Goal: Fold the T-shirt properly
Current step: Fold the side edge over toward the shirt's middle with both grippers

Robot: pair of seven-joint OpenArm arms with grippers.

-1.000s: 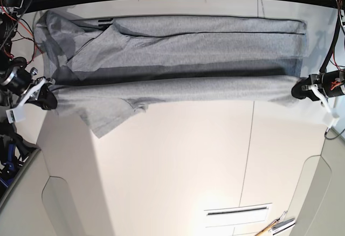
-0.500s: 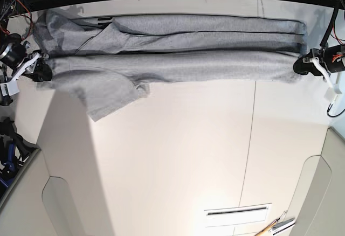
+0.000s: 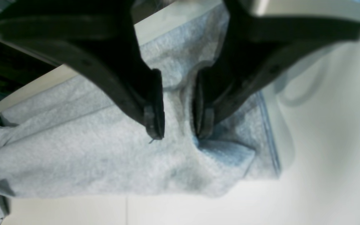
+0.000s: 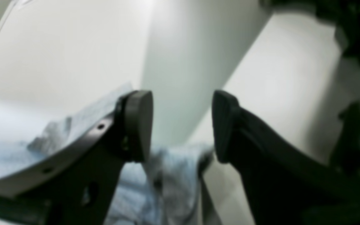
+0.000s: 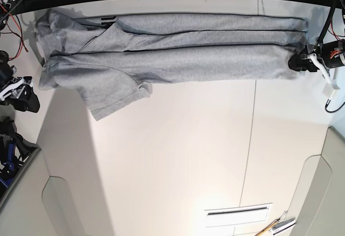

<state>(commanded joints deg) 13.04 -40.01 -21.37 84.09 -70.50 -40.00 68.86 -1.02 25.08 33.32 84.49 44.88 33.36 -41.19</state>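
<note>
Base view had one T-shirt [image 5: 172,58] to count, heather grey, laid in a long folded band across the far part of the white table [image 5: 178,155], running from the table's left end almost to its right. Three lengthwise layers showed in it, parted by two dark fold lines, and one short sleeve [image 5: 110,93] stuck out toward the near side on the left. No lettering, label or brand could be read anywhere on the cloth from any view; only plain grey showed.

Two grippers, one per arm. Over on the right of the base view, the left gripper [image 5: 297,62] sat at the shirt's end, touching the cloth. Its wrist camera gave the close look: left gripper [image 3: 178,125], two dark fingers [image 3: 153,106], jaws apart by a narrow gap, with a ridge of T-shirt [image 3: 105,156] rising between the pads. Whether the pads were pinching that ridge or standing just free of it, I could not tell.

On the left of the base view, the right gripper [image 5: 24,97] stood off the table's edge, apart from the shirt. Its own camera showed the right gripper [image 4: 181,125] with jaws spread wide, bare table between the pads [image 4: 137,125], and a blurred bit of T-shirt [image 4: 173,181] lying below, ungripped.
</note>
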